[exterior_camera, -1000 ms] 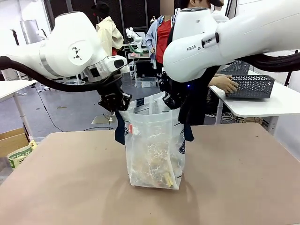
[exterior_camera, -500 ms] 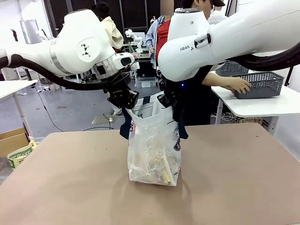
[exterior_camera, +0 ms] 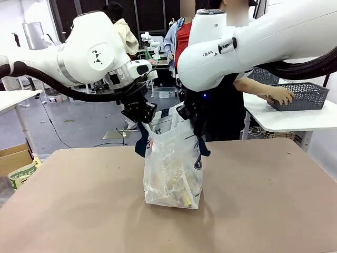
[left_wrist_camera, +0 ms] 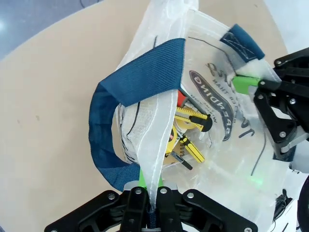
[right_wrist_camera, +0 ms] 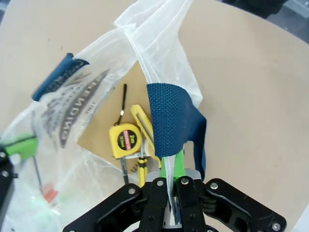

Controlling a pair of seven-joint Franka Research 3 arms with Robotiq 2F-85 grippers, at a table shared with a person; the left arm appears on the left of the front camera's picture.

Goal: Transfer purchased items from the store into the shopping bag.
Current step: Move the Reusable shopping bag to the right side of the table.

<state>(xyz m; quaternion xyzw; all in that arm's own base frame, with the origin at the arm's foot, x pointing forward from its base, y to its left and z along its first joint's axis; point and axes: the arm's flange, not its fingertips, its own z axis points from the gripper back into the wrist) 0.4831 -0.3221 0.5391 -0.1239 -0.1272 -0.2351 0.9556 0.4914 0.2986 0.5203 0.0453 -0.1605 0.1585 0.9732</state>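
bag mid-tabletop, tape measure inside | left gripper clamped on one rim, right gripper on the opposite, holding the mouth open for loading | basket under person's hand

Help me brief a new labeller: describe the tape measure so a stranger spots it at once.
On the tan table stands a clear shopping bag with navy handles. At its bottom, on a flat tan-brown pack, lies the tape measure: a squat yellow case with a red label, unlike the long, thin yellow knife beside it.
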